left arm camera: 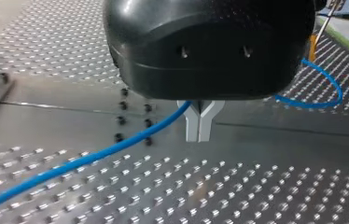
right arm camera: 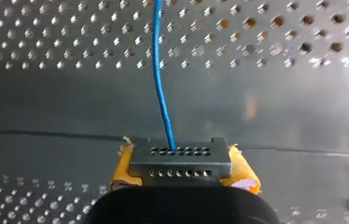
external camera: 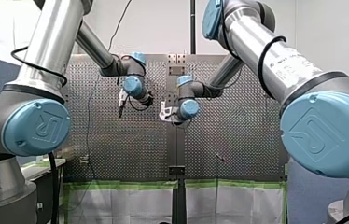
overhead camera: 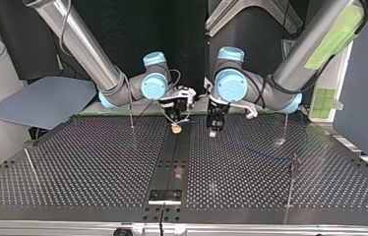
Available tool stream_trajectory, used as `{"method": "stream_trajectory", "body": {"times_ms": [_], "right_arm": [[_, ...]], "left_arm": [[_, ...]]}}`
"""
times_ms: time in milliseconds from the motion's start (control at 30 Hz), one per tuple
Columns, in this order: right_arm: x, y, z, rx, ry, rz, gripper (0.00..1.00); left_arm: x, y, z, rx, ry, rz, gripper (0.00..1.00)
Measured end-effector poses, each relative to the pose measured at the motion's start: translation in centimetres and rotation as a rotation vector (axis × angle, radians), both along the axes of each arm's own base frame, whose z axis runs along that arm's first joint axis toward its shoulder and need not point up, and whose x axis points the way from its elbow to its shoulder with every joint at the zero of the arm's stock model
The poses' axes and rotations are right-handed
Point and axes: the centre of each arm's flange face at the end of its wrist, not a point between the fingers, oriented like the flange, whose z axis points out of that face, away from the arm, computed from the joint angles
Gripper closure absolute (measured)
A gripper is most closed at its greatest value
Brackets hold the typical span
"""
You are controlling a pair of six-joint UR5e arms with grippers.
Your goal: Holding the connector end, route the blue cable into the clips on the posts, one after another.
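Note:
The blue cable [right arm camera: 159, 79] runs straight out from between the yellow pads of my right gripper [right arm camera: 181, 158], which is shut on its end; the connector itself is visible there. In the left wrist view the blue cable [left arm camera: 93, 156] rises from the table into the fork of my left gripper [left arm camera: 199, 126], whose metal fingers are shut on it. Beyond them it loops round to the yellow pads of my right gripper. In the top view my right gripper [overhead camera: 176, 129] and my left gripper [overhead camera: 214, 129] hang side by side just above the table's dark centre strip [overhead camera: 172, 157].
Thin posts stand on the perforated table: one behind my right gripper [overhead camera: 132, 110], one at the top view's left edge [overhead camera: 29, 164], two at its right [overhead camera: 290, 182] [overhead camera: 285, 123]. A black plate [overhead camera: 165, 195] sits on the centre strip near the front edge.

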Motion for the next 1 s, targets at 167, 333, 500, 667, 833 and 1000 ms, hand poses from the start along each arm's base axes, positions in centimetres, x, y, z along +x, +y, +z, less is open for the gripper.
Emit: {"method": "stream_trajectory", "body": {"times_ms": [167, 333, 500, 667, 833, 1000], "right_arm": [[-0.4, -0.4, -1.7, 0.016, 0.016, -0.01, 1.0], [-0.7, -0.6, -4.1, 0.039, 0.038, -0.014, 1.0], [-1.2, -0.7, -7.1, 0.068, 0.067, -0.025, 1.0], [-1.9, -1.0, -10.5, 0.089, 0.089, -0.045, 1.0], [-2.8, -0.8, -13.6, 0.117, 0.12, -0.065, 1.0], [-4.2, -0.6, -16.2, 0.139, 0.131, -0.095, 1.0]], "left_arm": [[0.3, -1.2, -2.1, -0.015, 0.007, -0.014, 1.0], [0.6, -2.0, -4.5, -0.012, 0.02, -0.024, 1.0], [0.9, -2.6, -6.8, -0.021, 0.035, -0.027, 1.0], [1.1, -3.0, -9.2, -0.01, 0.058, -0.034, 1.0], [1.1, -3.8, -11.8, -0.016, 0.072, -0.043, 1.0], [1.3, -4.1, -13.1, -0.034, 0.074, -0.045, 1.0]]}}
